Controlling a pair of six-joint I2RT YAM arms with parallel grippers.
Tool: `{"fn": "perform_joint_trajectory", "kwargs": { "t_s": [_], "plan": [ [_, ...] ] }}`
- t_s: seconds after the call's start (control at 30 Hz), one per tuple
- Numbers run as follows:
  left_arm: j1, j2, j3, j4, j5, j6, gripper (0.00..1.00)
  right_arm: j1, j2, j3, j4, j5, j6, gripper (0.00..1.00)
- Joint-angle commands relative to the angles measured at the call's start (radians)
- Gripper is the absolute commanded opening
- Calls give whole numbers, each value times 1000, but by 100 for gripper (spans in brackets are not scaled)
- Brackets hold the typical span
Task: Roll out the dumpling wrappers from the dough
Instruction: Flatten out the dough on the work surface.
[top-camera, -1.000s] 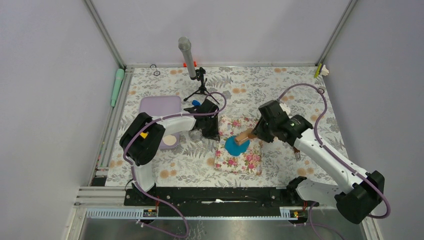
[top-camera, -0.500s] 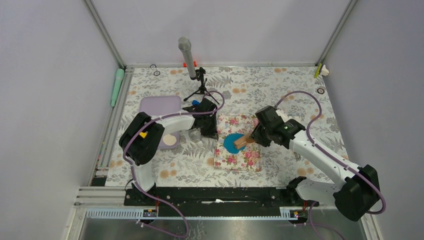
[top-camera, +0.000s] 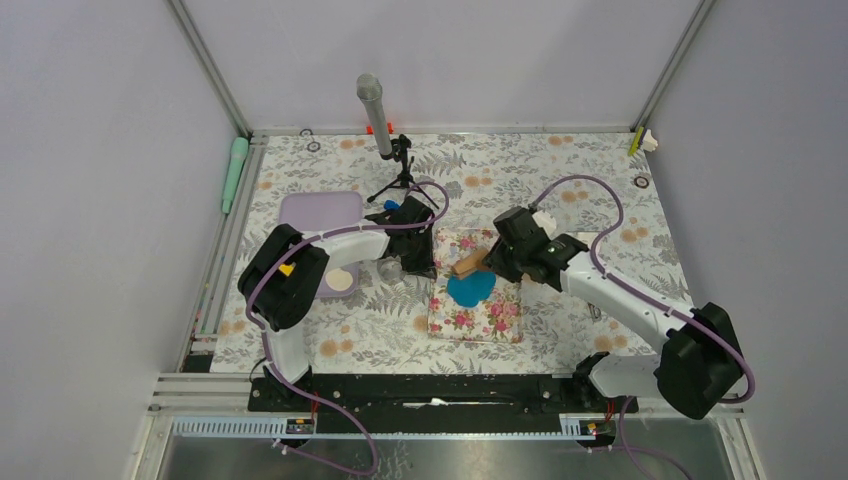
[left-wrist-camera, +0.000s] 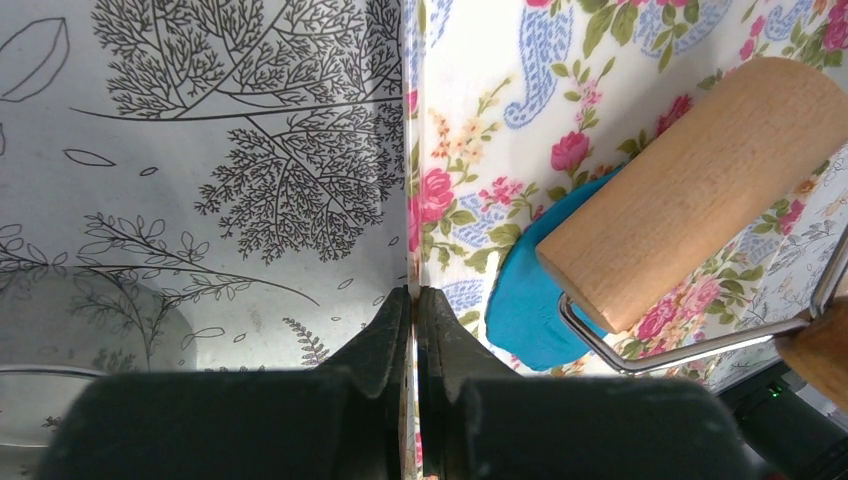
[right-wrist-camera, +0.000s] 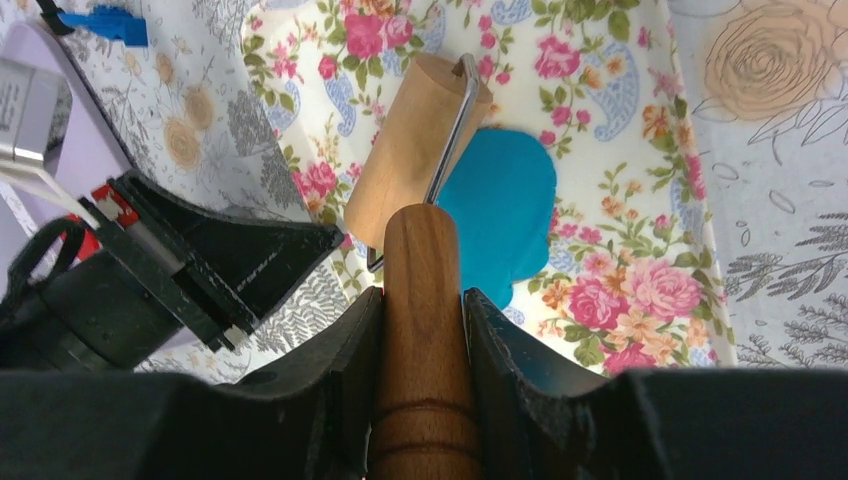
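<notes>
Change: the pale wooden roller (top-camera: 468, 264) has been carried from the right side of the bright blue clay dough sheet (top-camera: 470, 289) to its far edge, with the right arm reaching farther left.
Right gripper (right-wrist-camera: 420, 300): clamped round the roller's turned wooden handle.
Left gripper (left-wrist-camera: 413, 300): jaws together, apparently pinching the left edge of the floral pink fabric mat (left-wrist-camera: 480, 120).
Dough: a flattened, irregular sheet near the mat's middle; no clean round wrapper is seen yet.
Key relation: the drum's long axis runs diagonally across the mat. The drum rests on the sheet's far-left rim, and most of the sheet lies on its near side.
Next stroke (judged): a pull crosswise to the drum, back over the sheet, made by the right arm while the mat is steadied by the left.
</notes>
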Motion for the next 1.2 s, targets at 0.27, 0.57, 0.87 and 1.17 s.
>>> {"fn": "perform_joint_trajectory", "kwargs": {
  "t_s": [0.27, 0.57, 0.87, 1.17],
  "plan": [
    [21, -1, 14, 25, 3, -61, 0, 144, -60, -136, -361, 53, 63, 0],
    [24, -17, -4, 26, -18, -63, 0, 145, -157, -253, -340, -73, 106, 0],
    [24, -20, -8, 32, -14, -65, 0, 133, -230, -334, -358, -133, 150, 0],
    [26, -26, -26, 41, -21, -67, 0, 98, -332, -399, -424, -170, 146, 0]
  ]
}}
